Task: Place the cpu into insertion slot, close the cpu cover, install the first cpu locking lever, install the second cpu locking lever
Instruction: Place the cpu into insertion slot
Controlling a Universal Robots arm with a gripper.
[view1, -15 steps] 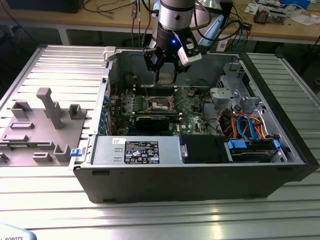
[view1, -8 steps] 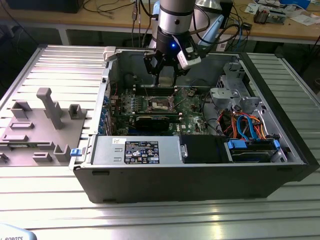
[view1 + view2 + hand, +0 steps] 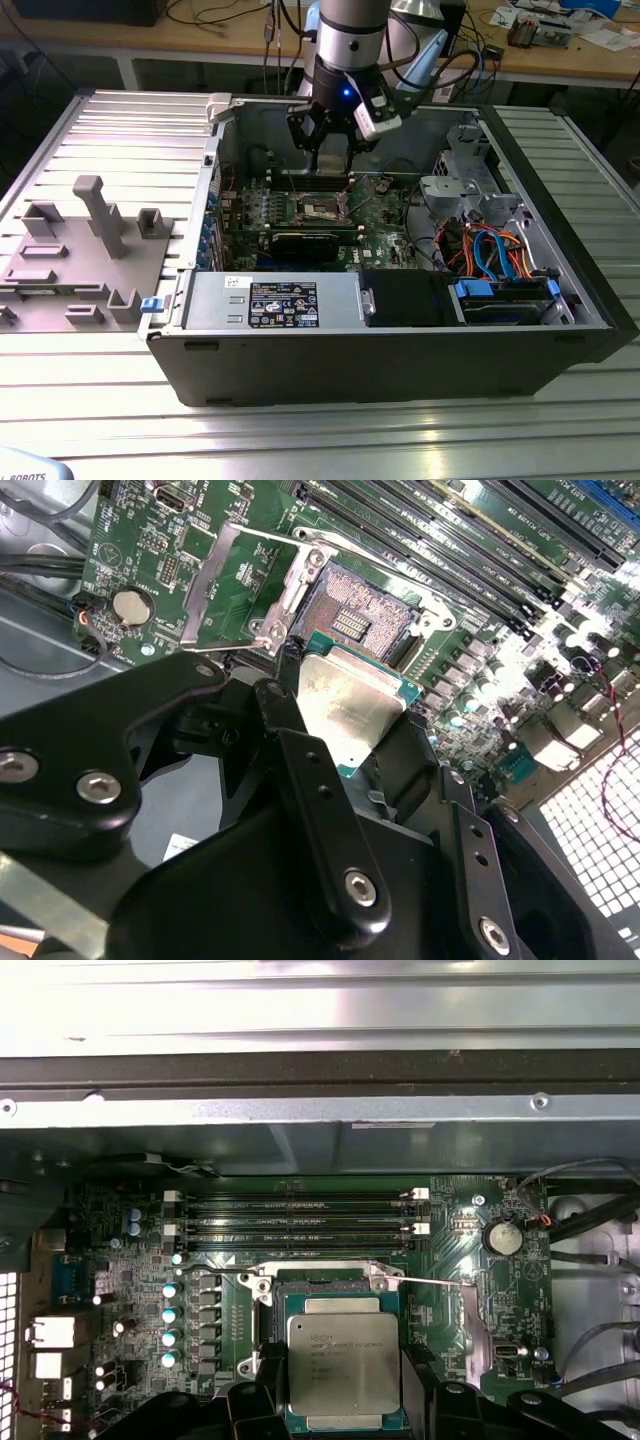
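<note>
My gripper [image 3: 345,725] holds the flat square silver-grey cpu [image 3: 345,1365] near the dark, metal-edged square insertion slot [image 3: 353,615]. A tilted or offset seating could bend contacts.

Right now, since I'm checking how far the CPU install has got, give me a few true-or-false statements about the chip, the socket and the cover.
1. The gripper is shut on the cpu. True.
2. The cpu is seated in the insertion slot. False: the slot is empty with its contacts bare, and the cpu is in the gripper, not yet in the slot.
3. The cpu cover is closed over the slot. False: it is swung open beside the slot.
4. The computer case lies open on the ribbed table. True.
</note>
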